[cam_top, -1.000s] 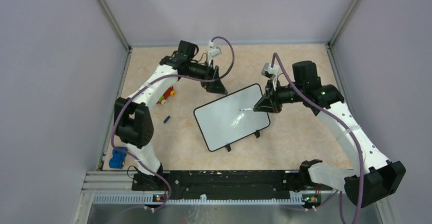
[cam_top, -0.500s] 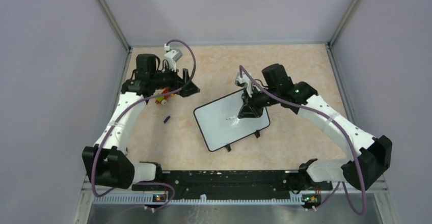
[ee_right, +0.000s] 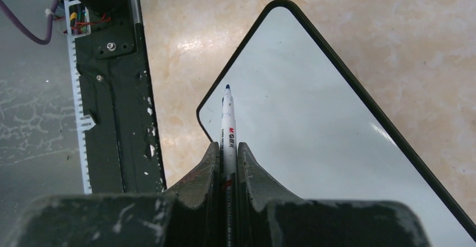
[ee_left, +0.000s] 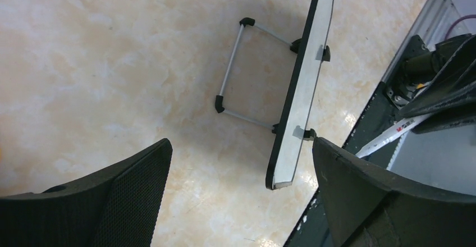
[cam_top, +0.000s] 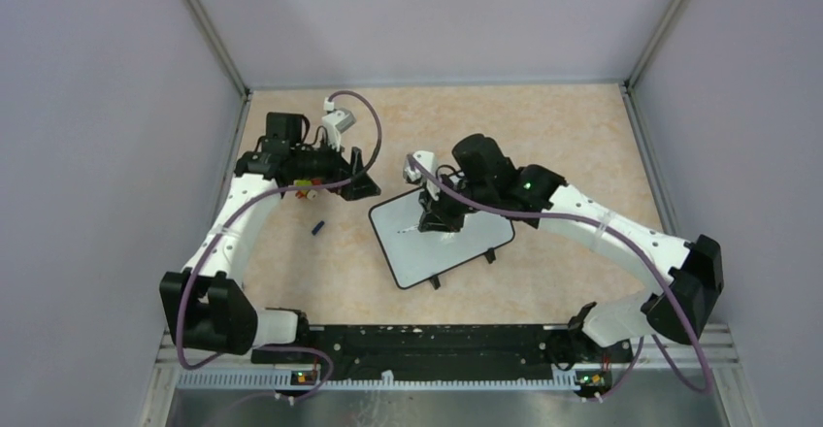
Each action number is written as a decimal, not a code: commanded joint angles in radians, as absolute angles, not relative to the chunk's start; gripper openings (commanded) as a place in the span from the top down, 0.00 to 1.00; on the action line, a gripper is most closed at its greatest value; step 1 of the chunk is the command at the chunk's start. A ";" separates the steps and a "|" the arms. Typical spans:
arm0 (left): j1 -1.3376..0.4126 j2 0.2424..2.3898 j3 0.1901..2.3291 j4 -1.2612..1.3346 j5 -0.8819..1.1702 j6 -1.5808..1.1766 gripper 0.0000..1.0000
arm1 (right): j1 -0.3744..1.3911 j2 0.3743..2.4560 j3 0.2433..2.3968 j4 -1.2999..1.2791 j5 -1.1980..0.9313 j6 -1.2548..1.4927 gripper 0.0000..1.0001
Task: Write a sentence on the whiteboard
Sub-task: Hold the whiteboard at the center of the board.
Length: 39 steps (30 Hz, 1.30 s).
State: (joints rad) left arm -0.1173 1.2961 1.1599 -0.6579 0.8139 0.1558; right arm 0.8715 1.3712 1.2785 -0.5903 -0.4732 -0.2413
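Note:
The whiteboard [cam_top: 427,252] lies tilted on the table's middle, black-framed with two small feet at its near edge. My right gripper [cam_top: 434,215] hovers over the board's far left part, shut on a white marker [ee_right: 228,129]. The marker's blue tip points at the board's left corner. The sentence is out of view; the board face [ee_right: 314,118] that shows is plain white. My left gripper [cam_top: 361,180] stands open and holds nothing, just beyond the board's left corner. In the left wrist view the board [ee_left: 306,84] appears edge-on between the open fingers, with the left gripper [ee_left: 241,146] well clear of it.
A blue marker cap [cam_top: 317,226] lies on the table left of the board. Small coloured toy pieces [cam_top: 312,186] sit under the left arm. The board's wire stand [ee_left: 233,62] shows beneath it. A black rail [cam_top: 427,340] runs along the near edge, and walls enclose the table.
My right gripper has carried the marker leftward across the board. The left arm has drawn back to the left, away from the board's far corner, its gripper staying open.

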 commanded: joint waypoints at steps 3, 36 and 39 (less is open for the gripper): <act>-0.106 1.378 1.215 -0.692 0.964 0.194 0.06 | 0.955 1.387 1.332 -0.494 -0.360 -0.268 1.00; -0.229 1.607 1.311 -0.823 1.144 0.330 0.68 | 0.989 1.406 1.344 -0.434 -0.285 -0.276 1.00; -0.247 1.619 1.322 -0.837 1.143 0.349 0.74 | 0.988 1.422 1.350 -0.429 -0.272 -0.279 1.00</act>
State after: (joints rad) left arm -0.2272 1.6089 1.2762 -0.7982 1.1110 0.2955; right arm 0.9752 1.4395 1.2915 -0.4610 -0.2955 -0.2691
